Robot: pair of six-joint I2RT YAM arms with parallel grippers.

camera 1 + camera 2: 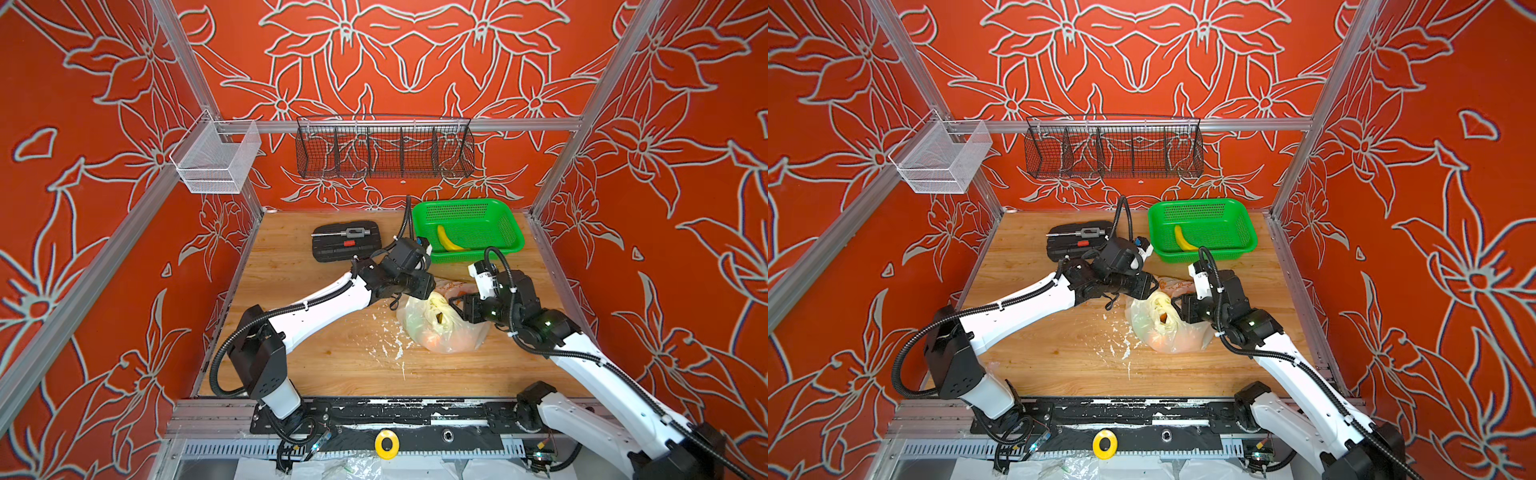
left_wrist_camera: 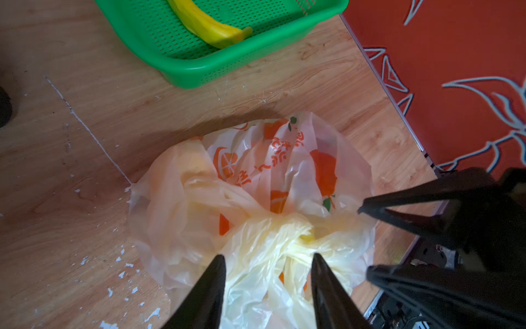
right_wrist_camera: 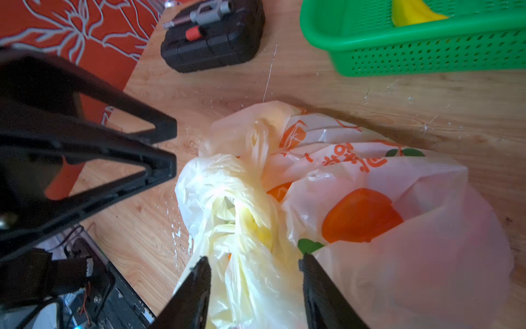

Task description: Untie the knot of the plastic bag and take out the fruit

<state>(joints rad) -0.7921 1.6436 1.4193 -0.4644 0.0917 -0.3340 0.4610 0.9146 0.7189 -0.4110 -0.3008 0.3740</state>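
Knot not yet undone, both pincers gaping over it.
The knot (image 3: 244, 216) is sitting bunched atop the plastic bag (image 1: 444, 328), which is lying on the desk (image 1: 332, 361) near the green basket (image 1: 498, 253). The left pincer (image 2: 267, 256) and right pincer (image 3: 253, 260) are straddling its loose plastic with jaws apart, gripping nothing. The fruit (image 1: 432, 340) is showing only as blurred orange through the film, so all removal is remaining.

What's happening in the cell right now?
Both arms are at the knot of the plastic bag. The left gripper and right gripper each straddle its loose plastic, jaws open, clamping nothing. The knot looks not yet undone, and the fruit is inside the bag. The green basket holds only a banana.
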